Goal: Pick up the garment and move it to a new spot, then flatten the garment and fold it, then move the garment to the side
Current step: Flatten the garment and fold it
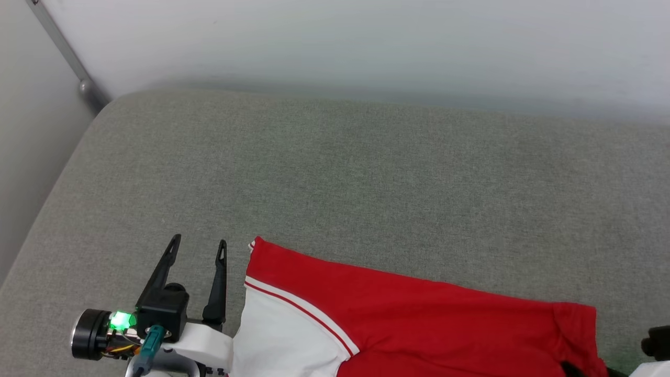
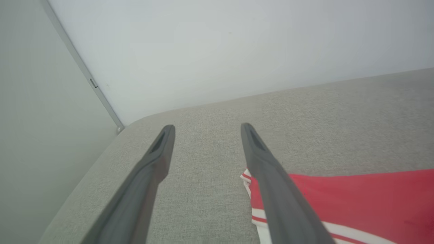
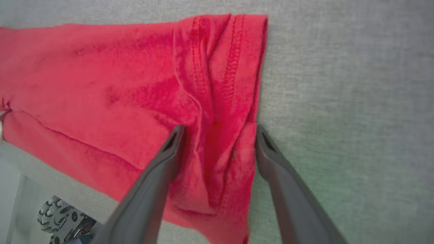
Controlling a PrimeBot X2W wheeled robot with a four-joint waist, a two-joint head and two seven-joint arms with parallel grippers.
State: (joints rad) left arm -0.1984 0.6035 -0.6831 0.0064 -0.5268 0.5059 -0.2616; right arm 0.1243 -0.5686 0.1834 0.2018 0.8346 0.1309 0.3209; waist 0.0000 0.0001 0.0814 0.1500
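The garment (image 1: 419, 314) lies flat along the near edge of the grey padded surface (image 1: 335, 173), red with a white sleeve (image 1: 282, 335) trimmed in red and white at its left end. My left gripper (image 1: 199, 242) hovers just left of that sleeve, open and holding nothing. In the left wrist view its fingers (image 2: 162, 152) are spread over bare padding, with the garment (image 2: 356, 193) to their right. My right gripper (image 3: 219, 130) is open over the garment's (image 3: 101, 74) rumpled red hem end, one finger on the cloth and the other at its edge.
A pale wall (image 1: 335, 42) runs along the far side of the surface, and a metal bar (image 1: 68, 52) slants down at the far left corner. A dark part of my right arm (image 1: 657, 343) shows at the lower right edge. The surface's rounded left edge (image 1: 47, 209) drops away.
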